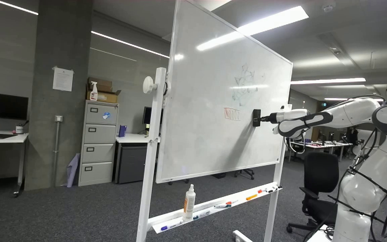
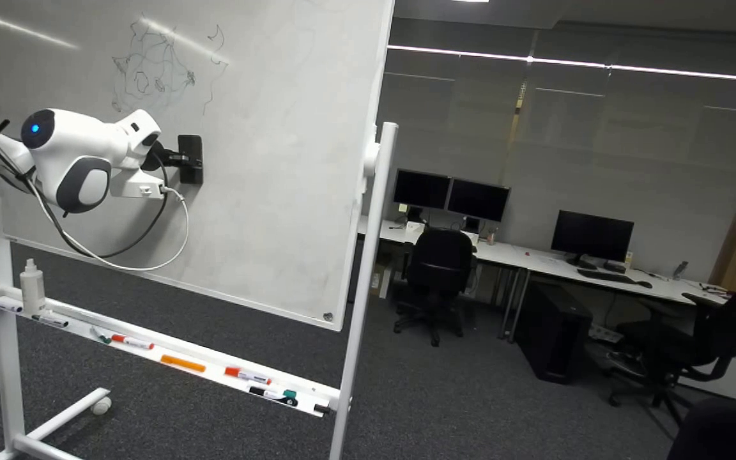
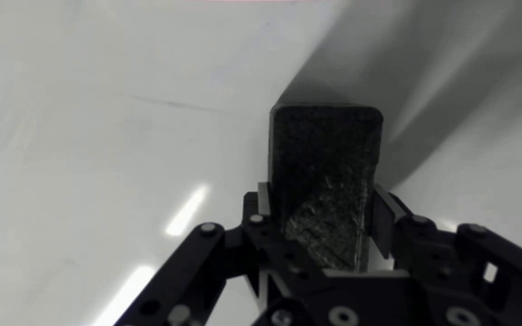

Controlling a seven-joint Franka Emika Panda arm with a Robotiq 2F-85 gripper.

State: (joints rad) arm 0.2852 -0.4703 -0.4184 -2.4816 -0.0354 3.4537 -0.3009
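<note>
In an exterior view, hours taken from the black block (image 1: 256, 117) | white bottle (image 1: 189, 205): 7 o'clock, upright on tray (image 1: 220, 200) | red hatched box (image 1: 232, 114): 9 o'clock, drawn on whiteboard (image 1: 193, 144) | dark sketch (image 1: 244, 84): 11 o'clock, also drawn there | black block: long side upright at whiteboard, contact unclear | gripper (image 1: 261, 118): clenched on the block's two sides | white arm (image 1: 351, 114): extends from 3 o'clock

Glare (image 1: 218, 41) on whiteboard (image 1: 203, 111); slanting shadow (image 1: 242, 144)

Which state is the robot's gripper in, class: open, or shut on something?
Shut on a black block: in the wrist view, the gripper has its fingers against opposite sides of it.
</note>
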